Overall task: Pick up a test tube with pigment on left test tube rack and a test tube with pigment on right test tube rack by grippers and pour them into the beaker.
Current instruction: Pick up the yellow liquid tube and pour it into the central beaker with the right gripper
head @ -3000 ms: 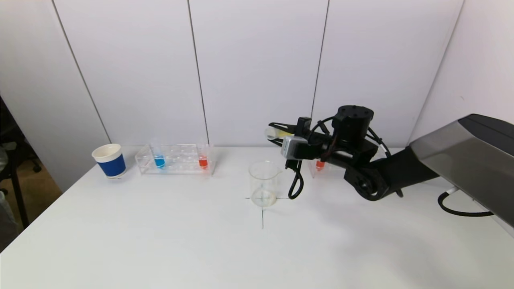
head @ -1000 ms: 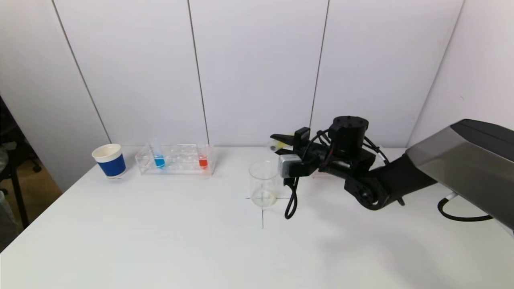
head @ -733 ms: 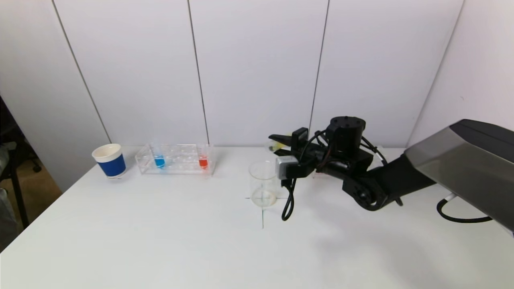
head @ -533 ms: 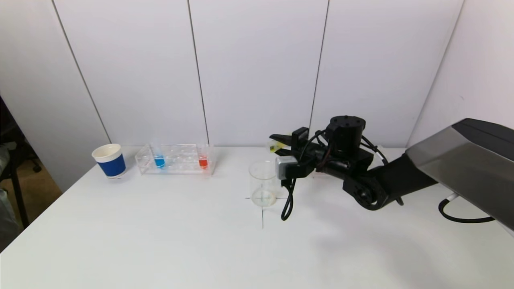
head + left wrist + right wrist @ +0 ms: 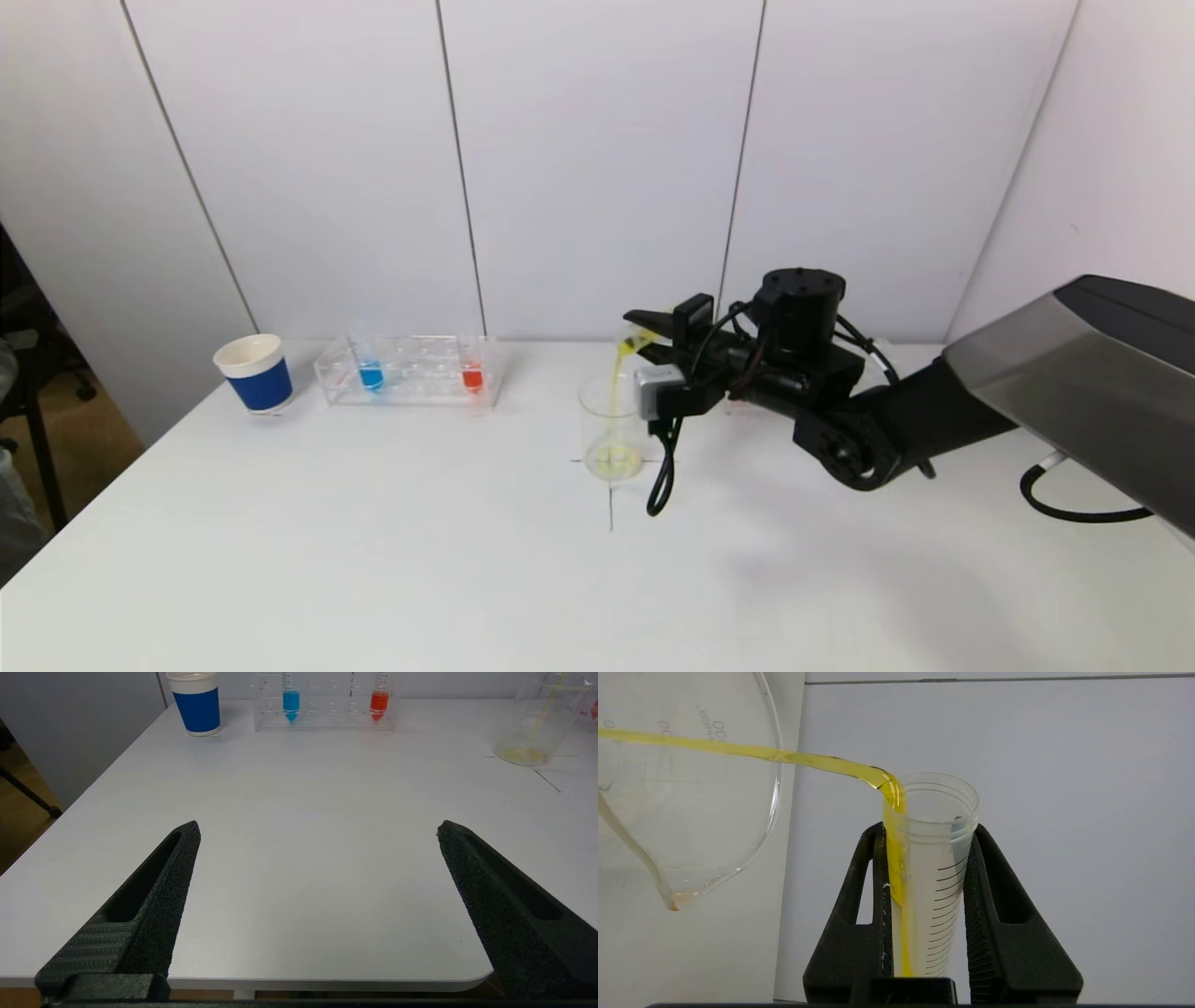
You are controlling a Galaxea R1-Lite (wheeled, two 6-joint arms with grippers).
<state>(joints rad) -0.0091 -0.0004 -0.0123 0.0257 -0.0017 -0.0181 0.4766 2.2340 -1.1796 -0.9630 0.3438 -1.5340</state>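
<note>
I see the graduated, translucent test tube (image 5: 931, 877) tipped near-horizontal above the clear glass beaker (image 5: 611, 427) at mid-desk (image 5: 373, 560), yellow pigment (image 5: 738, 751) streaming in. My right gripper (image 5: 924, 905), reaching in from the right edge, has its ribbed black fingers clenched on the tube. My left gripper (image 5: 317, 905) hovers at the near edge, fingers released.

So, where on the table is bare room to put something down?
The wide front of the table, before the rack and blue cup, is bare. Crowded: around the beaker, where the right pincer pours from a tube.
</note>
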